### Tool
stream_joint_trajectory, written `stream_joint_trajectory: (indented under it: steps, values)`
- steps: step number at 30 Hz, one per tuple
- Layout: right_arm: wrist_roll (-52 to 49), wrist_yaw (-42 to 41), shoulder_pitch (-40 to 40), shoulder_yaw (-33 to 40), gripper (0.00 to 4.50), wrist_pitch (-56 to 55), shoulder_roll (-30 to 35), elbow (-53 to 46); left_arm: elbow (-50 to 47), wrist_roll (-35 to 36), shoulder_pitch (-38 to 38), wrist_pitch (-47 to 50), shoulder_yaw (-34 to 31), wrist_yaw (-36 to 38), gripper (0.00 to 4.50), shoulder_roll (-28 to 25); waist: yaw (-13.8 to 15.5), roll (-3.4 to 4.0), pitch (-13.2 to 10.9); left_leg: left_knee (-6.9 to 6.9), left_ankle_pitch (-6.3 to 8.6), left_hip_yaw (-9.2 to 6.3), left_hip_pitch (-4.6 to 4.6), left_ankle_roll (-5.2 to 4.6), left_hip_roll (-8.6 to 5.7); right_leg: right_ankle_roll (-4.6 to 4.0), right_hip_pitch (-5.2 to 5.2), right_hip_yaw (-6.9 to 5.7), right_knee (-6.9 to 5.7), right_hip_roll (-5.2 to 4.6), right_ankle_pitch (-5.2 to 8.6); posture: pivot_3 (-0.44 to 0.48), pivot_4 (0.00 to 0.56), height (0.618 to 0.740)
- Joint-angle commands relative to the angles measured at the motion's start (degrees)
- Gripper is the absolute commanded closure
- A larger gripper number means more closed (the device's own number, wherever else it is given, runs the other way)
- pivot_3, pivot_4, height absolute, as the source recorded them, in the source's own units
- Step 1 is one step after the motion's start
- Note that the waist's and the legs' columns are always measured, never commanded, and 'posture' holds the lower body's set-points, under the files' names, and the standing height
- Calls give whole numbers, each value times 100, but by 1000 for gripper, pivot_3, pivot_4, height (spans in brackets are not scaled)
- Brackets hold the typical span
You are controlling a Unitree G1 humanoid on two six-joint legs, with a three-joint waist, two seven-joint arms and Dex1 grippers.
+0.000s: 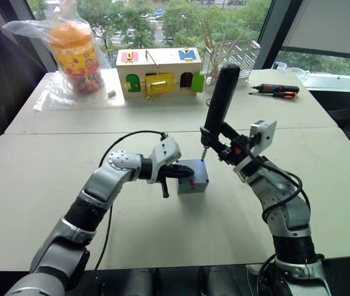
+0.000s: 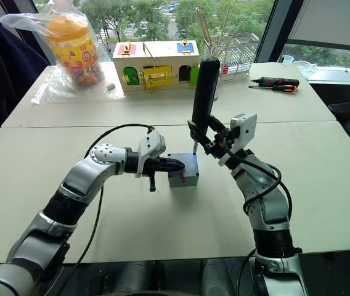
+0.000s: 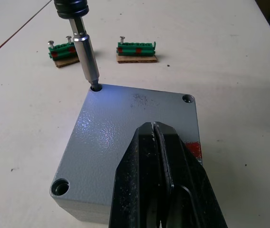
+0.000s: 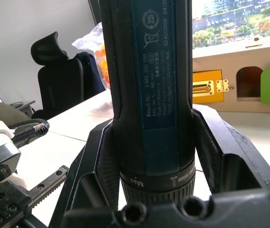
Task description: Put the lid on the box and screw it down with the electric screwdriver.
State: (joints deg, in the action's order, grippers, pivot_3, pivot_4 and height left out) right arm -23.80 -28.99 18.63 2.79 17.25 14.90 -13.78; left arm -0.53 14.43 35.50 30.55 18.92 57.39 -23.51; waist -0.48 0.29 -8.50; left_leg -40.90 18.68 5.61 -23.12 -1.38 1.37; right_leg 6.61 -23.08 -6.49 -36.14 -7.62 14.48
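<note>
- The lid [image 3: 125,137] already sits flush on the box [image 1: 193,177], which stands near the middle of the near table [image 1: 33,185], red mark facing the robot.
- The step in hand looks like screwing down: the electric screwdriver [image 1: 219,102] stands nearly upright, and in the left wrist view its bit [image 3: 86,59] is seated in the far corner hole of the lid, a bluish light falling on the grey surface.
- The right gripper [image 4: 149,142] clamps the driver's thick body between its two fingers.
- The left gripper [image 3: 159,142] has its fingers pressed together with nothing between them, lying flat on top of the lid, seemingly pinning it down.
- Two other corner holes [image 3: 188,99] show; I cannot tell whether screws are in them.
- Next, I judge, the bit must stay plumb in that hole while it drives, then lift and go to another corner without nudging the box.
- Two green screw holders [image 3: 136,49] lie just beyond the box, close to the bit's path.
- Room is generous: the wooden box with coloured doors [image 1: 158,73], bagged jar [image 1: 74,55] and hand screwdrivers [image 1: 275,90] sit well apart on the far table.
</note>
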Motion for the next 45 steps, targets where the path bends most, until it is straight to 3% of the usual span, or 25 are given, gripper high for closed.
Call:
stream_joint_trajectory:
  steps: [1, 8, 15, 18, 20, 23, 26, 31, 41, 42, 45]
  values:
    - [-97, 288, 151, 184, 2700, 529, 218, -416, 36, -29, -6, -43, -10, 29, 4500, -5, 1, 1, -1, 0, 0, 1, -1, 0, 0, 0, -1, 0, 0, -1, 0, 0, 150, 711]
    - [-848, 1339, 1472, 1003, 2700, 2738, 1059, -1433, 98, -22, -52, -96, -18, -6, 4500, 44, 63, 18, -15, -10, 1, 1, -32, -1, -3, 0, -34, 0, -4, -6, 0, 0, 150, 711]
    - [-1619, 1784, 2571, 1937, 2700, 4428, 1778, -920, -324, 598, -71, 572, -545, -318, 4500, 342, 112, 18, -19, -7, 2, 6, -32, -4, 1, 0, -38, 1, -1, -5, 0, 0, 150, 711]
    - [-1650, 1249, 2257, 1958, 2700, 5351, 2881, -319, -756, 1178, 89, 998, -944, -277, 4500, 376, 152, 13, -22, -13, 7, 3, -39, -13, -2, 0, -36, -1, 0, -9, -1, 0, 150, 711]
    - [-1825, 782, 2013, 1918, 2700, 6198, 3616, 262, -1066, 1149, 120, 987, -747, 108, 4500, -11, 155, 6, -27, -16, 15, 1, -46, -26, -7, 0, -34, -1, 7, -14, -1, 0, 150, 711]
    - [-1980, 316, 1817, 1831, 2700, 6925, 4159, 1023, -1415, 1115, 97, 962, -434, 503, 4500, -460, 100, 22, -38, -10, 19, 17, -46, -33, -11, 0, -39, 6, 12, -18, -1, 0, 150, 711]
    - [-1924, -154, 1524, 1561, 2700, 7213, 4550, 1741, -1835, 1198, 51, 993, -214, 828, 4500, -768, 65, 41, -59, -8, 18, 31, -43, -33, -6, 1, -51, 15, 10, -17, -1, 0, 150, 711]
    - [-1800, -601, 1424, 1176, 2700, 7389, 4710, 2522, -2164, 1200, -40, 978, -111, 702, 4500, -765, 58, 49, -62, -10, 14, 35, -36, -24, 3, 0, -57, 24, 6, -8, -1, 0, 150, 711]
    - [-1071, -1141, 1692, 15, 2700, 6520, 4651, 3396, -2182, 1088, -366, 998, -151, 198, 4500, -765, 112, 46, -65, -24, 14, 35, -37, -25, 0, 1, -51, 27, 8, -9, -2, 0, 150, 711]
    - [-992, -1187, 1716, -56, 1660, 6437, 4656, 3423, -2150, 1079, -370, 993, -172, 162, 4500, -776, 111, 46, -65, -24, 14, 35, -37, -24, 0, 1, -51, 27, 8, -9, -2, 0, 150, 711]
    - [-837, -1302, 1768, -156, 501, 6256, 4668, 3446, -1983, 1044, -334, 939, -301, -4, 4500, -769, 119, 45, -64, -25, 14, 34, -35, -24, 0, 1, -48, 27, 8, -8, -2, 0, 150, 711]
